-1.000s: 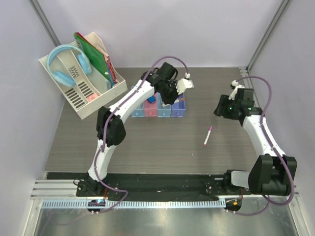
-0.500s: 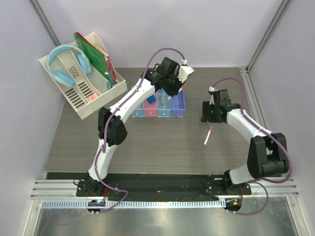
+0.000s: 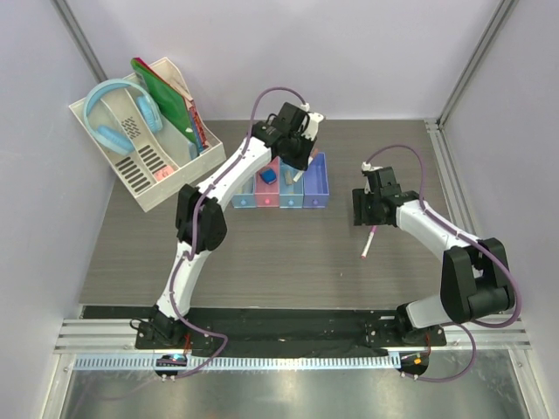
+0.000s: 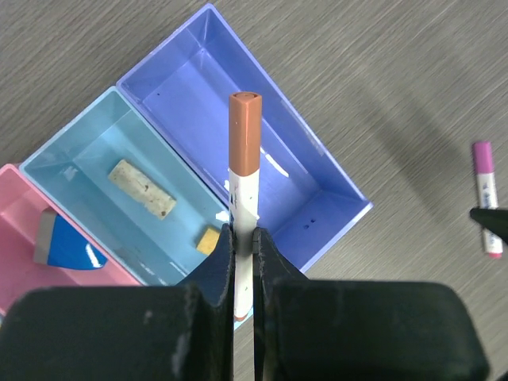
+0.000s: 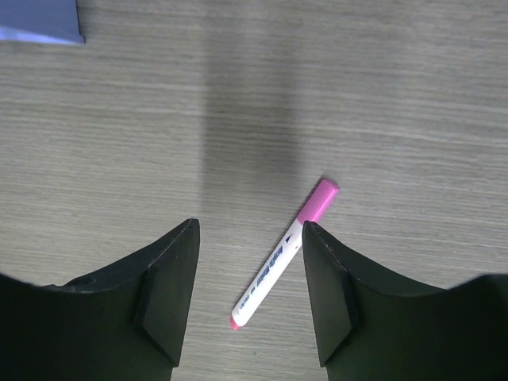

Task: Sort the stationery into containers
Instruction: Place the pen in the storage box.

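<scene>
Left gripper (image 4: 243, 252) is shut tight on a white pen with an orange-brown cap (image 4: 244, 171), its fingers pinching the barrel at the lower end, cap pointing away from the wrist. In the left wrist view the capped end lies over the inside of the purple bin (image 4: 190, 87), its tip towards the side away from the neighbouring light blue bin (image 4: 83, 171). Whether the pen touches the bin cannot be told. That light blue bin holds a tan flat piece (image 4: 141, 188) and a tiny yellow piece (image 4: 209, 240), apart from each other. The pink bin (image 4: 12, 230) next to it holds a blue square eraser (image 4: 67, 248). From the top view the four joined bins (image 3: 281, 194) stand in a row at the far middle of the table (image 3: 262, 262), with the left gripper (image 3: 297, 166) above their right half. Right gripper (image 5: 250, 298) is wide open and holds nothing; its fingers (image 5: 171, 290) stand either side of a white pen with a pink cap (image 5: 282, 258), which lies flat on the table at a slant, pink cap farther from the wrist. In the top view this pen (image 3: 368, 243) lies well to the right of the bins, just below the right gripper (image 3: 365, 211). A white slotted rack (image 3: 144, 188) at the far left corner carries blue headphones (image 3: 118, 113), a green folder (image 3: 162, 87) and a red folder (image 3: 197, 131).
</scene>
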Tool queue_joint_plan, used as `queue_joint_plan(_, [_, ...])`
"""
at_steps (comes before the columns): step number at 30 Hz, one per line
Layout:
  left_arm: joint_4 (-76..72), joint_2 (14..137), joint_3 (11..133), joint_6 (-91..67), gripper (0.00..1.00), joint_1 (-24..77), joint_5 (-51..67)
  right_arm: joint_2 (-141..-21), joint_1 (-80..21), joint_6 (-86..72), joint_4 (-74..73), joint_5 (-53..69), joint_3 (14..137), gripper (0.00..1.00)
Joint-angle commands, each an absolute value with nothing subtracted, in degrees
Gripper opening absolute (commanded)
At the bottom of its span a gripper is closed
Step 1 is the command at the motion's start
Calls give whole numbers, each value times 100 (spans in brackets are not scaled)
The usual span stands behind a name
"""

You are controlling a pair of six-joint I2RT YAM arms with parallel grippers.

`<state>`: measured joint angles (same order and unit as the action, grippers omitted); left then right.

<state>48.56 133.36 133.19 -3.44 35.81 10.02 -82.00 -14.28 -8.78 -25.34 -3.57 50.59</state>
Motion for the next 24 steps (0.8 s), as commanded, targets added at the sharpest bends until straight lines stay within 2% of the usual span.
queue_joint_plan(1, [4456,13464,13500,-993,0,3525,1309,-7910,-1441,-923,-2338,-203,4826,60])
queue_joint_plan(10, [4184,13965,13632,-1722,0,3489,1494,-8033,-1433,-984,-2206,-70,4649,60])
queue_joint_plan(24, [3788,14282,13711,-2039,0,3401,1679,-7998,-1415,-1222,-2118,-308,4483,61])
